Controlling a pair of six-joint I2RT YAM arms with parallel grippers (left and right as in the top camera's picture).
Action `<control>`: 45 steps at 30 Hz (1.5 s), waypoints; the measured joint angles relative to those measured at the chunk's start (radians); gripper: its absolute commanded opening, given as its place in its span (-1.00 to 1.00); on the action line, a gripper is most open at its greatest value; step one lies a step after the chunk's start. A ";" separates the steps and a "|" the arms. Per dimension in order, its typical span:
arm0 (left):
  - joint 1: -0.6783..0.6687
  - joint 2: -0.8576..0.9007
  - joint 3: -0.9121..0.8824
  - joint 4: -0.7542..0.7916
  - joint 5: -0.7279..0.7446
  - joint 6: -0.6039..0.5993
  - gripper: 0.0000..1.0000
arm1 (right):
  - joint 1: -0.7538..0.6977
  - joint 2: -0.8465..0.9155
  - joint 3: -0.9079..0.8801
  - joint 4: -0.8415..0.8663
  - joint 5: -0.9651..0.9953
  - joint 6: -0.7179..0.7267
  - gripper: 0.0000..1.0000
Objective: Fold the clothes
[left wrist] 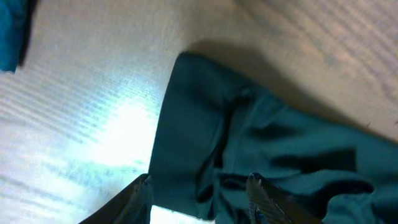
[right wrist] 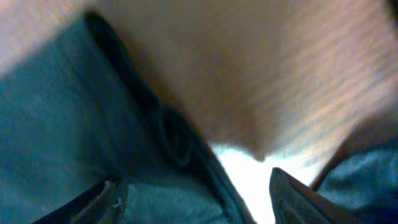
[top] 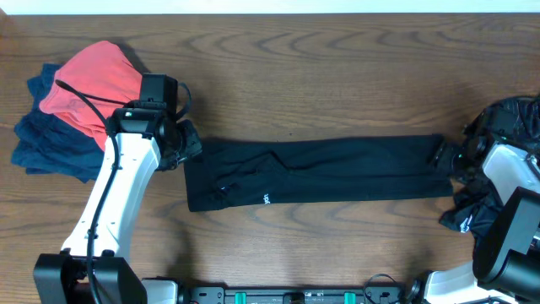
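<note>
black pants lie in a long strip, table middle | left gripper at 9 o'clock end, right gripper at 3 o'clock end, both partly open | step: likely grabbing ends | next: pinch, lift, fold | clothes pile at 10 o'clock

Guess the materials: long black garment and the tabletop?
The black garment looks like thin matte fabric, maybe knit: soft wrinkles, fine ribbing in the right wrist view. The table: wood-grain, possibly laminate; semi-gloss, with glare patches in wrist views.
</note>
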 measured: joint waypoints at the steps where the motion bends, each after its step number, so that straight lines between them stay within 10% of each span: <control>1: 0.000 0.000 0.000 -0.006 0.000 0.000 0.01 | 0.000 0.000 0.004 0.005 0.000 -0.001 0.43; 40: 0.000 0.000 0.000 -0.010 0.000 0.003 0.11 | 0.000 0.000 -0.064 0.052 -0.075 -0.080 0.00; 45: 0.000 0.000 0.000 -0.010 0.000 0.003 0.11 | 0.000 -0.005 -0.079 0.074 -0.066 -0.090 -0.68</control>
